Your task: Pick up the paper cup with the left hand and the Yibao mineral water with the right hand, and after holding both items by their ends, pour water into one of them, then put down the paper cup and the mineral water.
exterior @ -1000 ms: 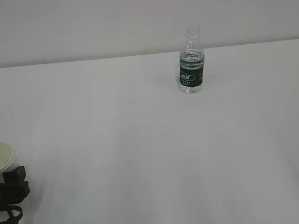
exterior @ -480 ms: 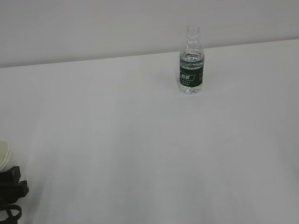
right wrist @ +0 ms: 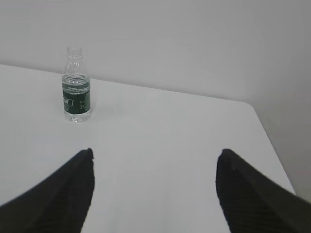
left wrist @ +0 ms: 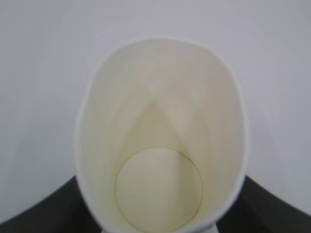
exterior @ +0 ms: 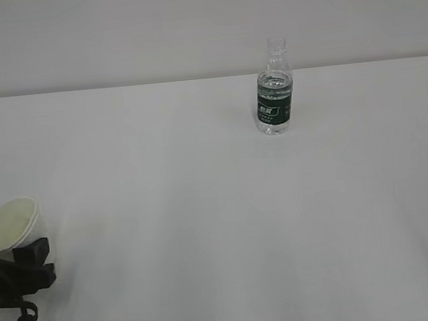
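Since the earlier frames, the paper cup (exterior: 13, 224) has been moved slightly rightward in the exterior view, gripped by the left hand (exterior: 16, 274) at the lower left; the Yibao mineral water (exterior: 274, 98) has not moved and stands upright, well apart from both hands.

In the left wrist view, the cup (left wrist: 160, 141) is seen held between closed jaws, its wall squeezed oval, inside empty.

In the right wrist view, the right hand (right wrist: 154, 187) is seen with jaws spread wide and empty; the bottle (right wrist: 76, 92) stands ahead, left of the jaws. The cup pickup is not yet done; the bottle grasp remains.
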Robot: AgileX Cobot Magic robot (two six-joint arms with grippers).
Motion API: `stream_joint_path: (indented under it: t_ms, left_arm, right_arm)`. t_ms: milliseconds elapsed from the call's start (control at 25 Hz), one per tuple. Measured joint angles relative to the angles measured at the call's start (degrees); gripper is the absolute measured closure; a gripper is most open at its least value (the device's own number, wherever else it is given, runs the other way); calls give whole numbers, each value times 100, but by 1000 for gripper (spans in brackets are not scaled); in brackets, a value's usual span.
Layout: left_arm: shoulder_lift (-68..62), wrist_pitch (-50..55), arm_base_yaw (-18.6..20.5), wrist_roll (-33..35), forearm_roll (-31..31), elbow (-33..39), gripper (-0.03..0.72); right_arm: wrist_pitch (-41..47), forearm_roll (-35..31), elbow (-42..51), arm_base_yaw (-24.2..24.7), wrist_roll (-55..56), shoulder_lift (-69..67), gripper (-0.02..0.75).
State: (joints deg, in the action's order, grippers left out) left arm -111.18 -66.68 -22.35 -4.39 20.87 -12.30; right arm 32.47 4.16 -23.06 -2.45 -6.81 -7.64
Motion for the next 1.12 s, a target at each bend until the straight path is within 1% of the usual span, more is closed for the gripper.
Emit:
stream_joint_path:
  t_ms: [240, 360, 600, 840, 1120]
  left_arm:
    - [0, -20, 4, 0, -642, 27, 253]
    - [0, -109, 4, 0, -851, 153, 255]
    - [95, -166, 4, 0, -1022, 385, 265]
    - [521, -2, 13, 0, -1122, 410, 267]
    - [689, 6, 13, -62, -1435, 417, 267]
  right_arm:
    - [0, 0, 0, 0, -13, 0, 146]
    - [0, 0, 0, 0, -19, 0, 146]
    - [4, 0, 0, 0, -27, 0, 146]
    - [4, 0, 0, 0, -27, 0, 146]
    - [13, 0, 0, 0, -27, 0, 146]
